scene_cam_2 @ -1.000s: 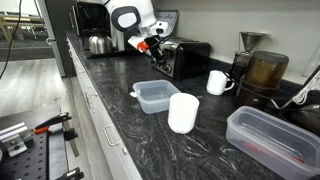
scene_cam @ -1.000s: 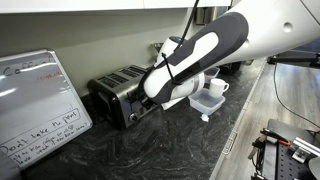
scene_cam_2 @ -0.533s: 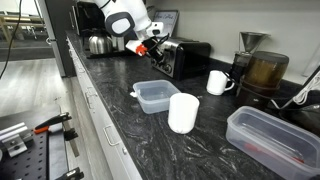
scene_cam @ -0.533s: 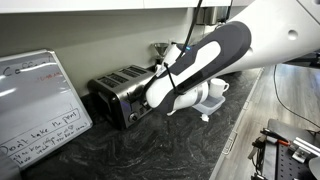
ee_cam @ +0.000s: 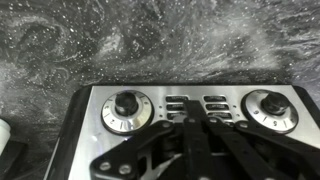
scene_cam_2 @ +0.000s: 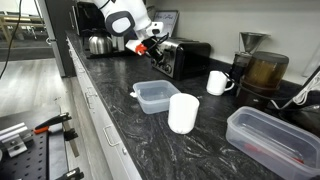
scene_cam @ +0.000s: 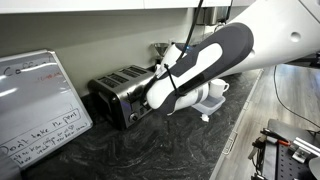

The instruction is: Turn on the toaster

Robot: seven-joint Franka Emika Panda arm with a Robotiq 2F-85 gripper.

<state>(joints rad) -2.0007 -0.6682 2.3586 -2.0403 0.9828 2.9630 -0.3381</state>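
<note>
The toaster (scene_cam: 118, 88) is a boxy silver unit with dark top slots, standing on the dark speckled counter; it also shows in an exterior view (scene_cam_2: 185, 57). In the wrist view its front panel (ee_cam: 190, 105) fills the lower half, with two round knobs and rows of small buttons between them. My gripper (ee_cam: 188, 120) is shut, its two black fingers pressed together right at the panel's middle buttons. In an exterior view the gripper (scene_cam: 140, 108) sits at the toaster's front face; it also shows in the opposite view (scene_cam_2: 152, 45). No lever is visible.
A whiteboard (scene_cam: 35, 105) leans by the toaster. A white mug (scene_cam_2: 218, 82), white cup (scene_cam_2: 183, 112), clear open container (scene_cam_2: 155, 96) and lidded container (scene_cam_2: 268, 135) stand on the counter. A coffee machine (scene_cam_2: 260, 70) and kettle (scene_cam_2: 98, 44) are near the wall.
The gripper has stayed at the toaster's front over the last second. The gripper stays shut.
</note>
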